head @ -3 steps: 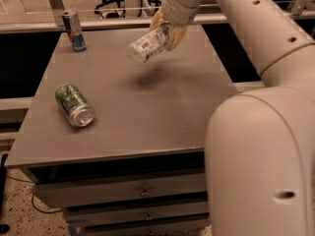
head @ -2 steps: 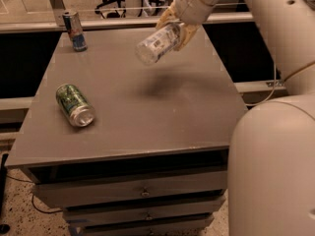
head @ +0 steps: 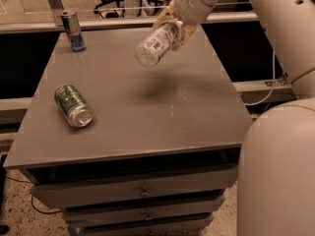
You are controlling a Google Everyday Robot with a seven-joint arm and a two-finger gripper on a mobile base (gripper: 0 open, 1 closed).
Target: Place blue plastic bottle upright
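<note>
Obs.: the gripper [head: 172, 28] sits above the far-centre part of the table [head: 147, 127], its fingers clamped on the blue plastic bottle [head: 155, 45], which is carried in the air and touches nothing else. The bottle juts out from the gripper toward the lower left and toward the camera. Its long axis is strongly tilted, much closer to lying than to standing: the gripped end is high and to the right, the free end low and to the left. The free end is broad and rounded and reads as the base, though the gripped end is hidden between the fingers, so the cap cannot be confirmed. A blurred shadow [head: 157, 85] lies on the tabletop under the bottle, which suggests a clear gap to the surface. Judgement: the coming move turns on that tilt; the wrist would need to rotate until the axis is vertical, base down, before lowering. Bottle appearance: clear, faintly bluish plastic with a pale label [head: 162, 39] carrying dark print. The green can [head: 74, 105] lies on its side near the left edge, and the blue-and-silver can [head: 73, 30] stands at the far left corner; both are well apart from the bottle.
</note>
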